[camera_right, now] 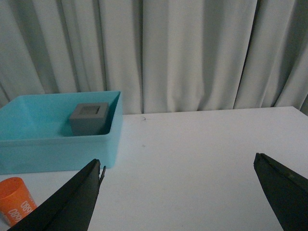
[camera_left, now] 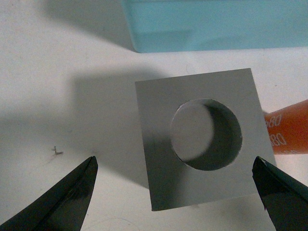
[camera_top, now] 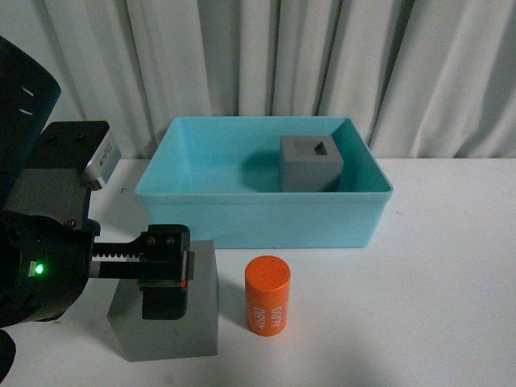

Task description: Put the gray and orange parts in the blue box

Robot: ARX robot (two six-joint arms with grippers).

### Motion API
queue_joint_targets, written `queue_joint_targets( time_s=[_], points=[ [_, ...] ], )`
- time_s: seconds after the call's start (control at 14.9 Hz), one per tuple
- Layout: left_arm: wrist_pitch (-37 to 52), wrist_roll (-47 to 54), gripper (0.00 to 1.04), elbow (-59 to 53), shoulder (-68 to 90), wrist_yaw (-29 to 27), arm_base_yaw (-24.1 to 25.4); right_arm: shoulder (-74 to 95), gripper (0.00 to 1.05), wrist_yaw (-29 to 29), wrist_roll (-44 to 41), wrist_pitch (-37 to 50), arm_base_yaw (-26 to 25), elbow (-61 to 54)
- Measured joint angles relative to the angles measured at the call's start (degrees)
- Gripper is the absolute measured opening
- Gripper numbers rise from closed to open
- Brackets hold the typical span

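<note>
The blue box (camera_top: 262,218) stands at the back middle of the table. A gray cube with a rectangular recess (camera_top: 310,164) sits inside it at the right. A second gray cube (camera_top: 201,322), with a round recess on top (camera_left: 154,120), sits on the table in front of the box at the left. The orange cylinder (camera_top: 267,295) stands upright just right of it. My left gripper (camera_top: 165,278) is open above this cube, one jaw on each side (camera_left: 174,161), not touching it. My right gripper (camera_right: 177,161) is open and empty over bare table, right of the box (camera_right: 57,149).
A white table (camera_top: 435,306) carries everything. A gray pleated curtain (camera_top: 322,56) hangs close behind the box. The right wrist view also shows the cube in the box (camera_right: 89,118) and the orange cylinder (camera_right: 14,199).
</note>
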Motion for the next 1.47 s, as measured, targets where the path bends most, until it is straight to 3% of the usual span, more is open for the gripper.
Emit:
queue_joint_targets(
  time_s=[1.47],
  points=[
    [6.12,5.16,0.98,4.55,12.35,1.51,3.39,0.00,0.98,0.00,0.00,0.00,0.00,0.00]
  ],
)
